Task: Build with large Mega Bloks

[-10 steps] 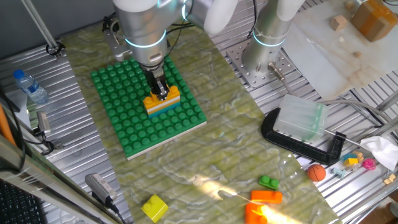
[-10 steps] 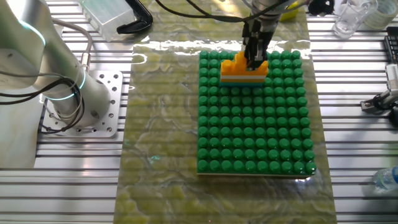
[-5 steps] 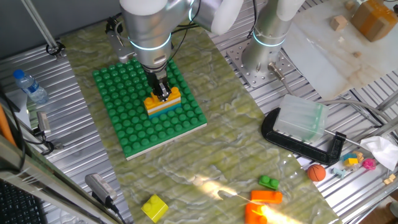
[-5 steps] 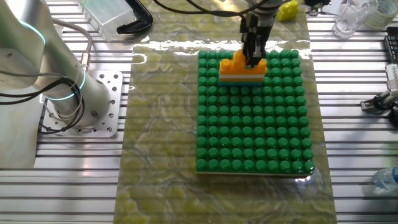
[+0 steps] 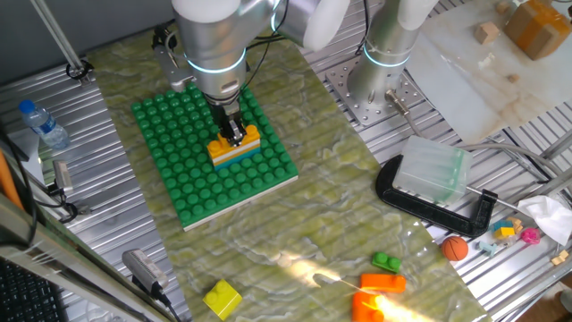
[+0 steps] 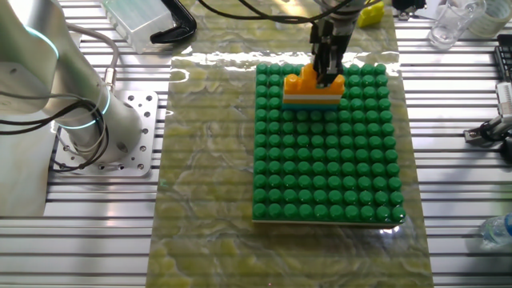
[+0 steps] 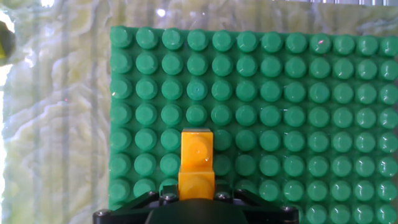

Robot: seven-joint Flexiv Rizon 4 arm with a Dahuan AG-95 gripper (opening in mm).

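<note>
1. Little has moved over the last second: the gripper (image 5: 234, 134) has stayed down on the small brick stack, which has shifted only slightly with the green baseplate (image 5: 179, 170) between the earlier frames and this one.
2. The yellow-orange bar (image 5: 234, 143) sits on top of a stack whose lower layers show white and cyan stripes (image 6: 311, 102) in the other fixed view.
3. The stack stands on the green baseplate, close to the plate's edge nearest the arm's base and away from its corners.
4. The gripper's black fingers (image 6: 325, 64) stand upright over the bar and straddle its middle; the jaws are narrow, closed against the sides of the yellow-orange bar.
5. In the hand view the yellow-orange bar (image 7: 196, 165) runs straight out from between the fingers, two of its studs visible, with rows of green studs around it.
6. The baseplate rests on a mottled green-yellow mat (image 5: 331, 206) that covers the middle of the bench.
7. Along the mat's near end in one fixed view lie loose bricks: a yellow brick (image 5: 222, 298), a green brick (image 5: 387, 262) and an orange brick (image 5: 382, 283), all well apart from the baseplate.
8. A black clamp (image 5: 429, 204) holding a clear plastic box (image 5: 433, 169) lies off the mat, on the bench's slatted metal top.
9. A water bottle (image 5: 43, 123) lies near the bench's edge.
</note>
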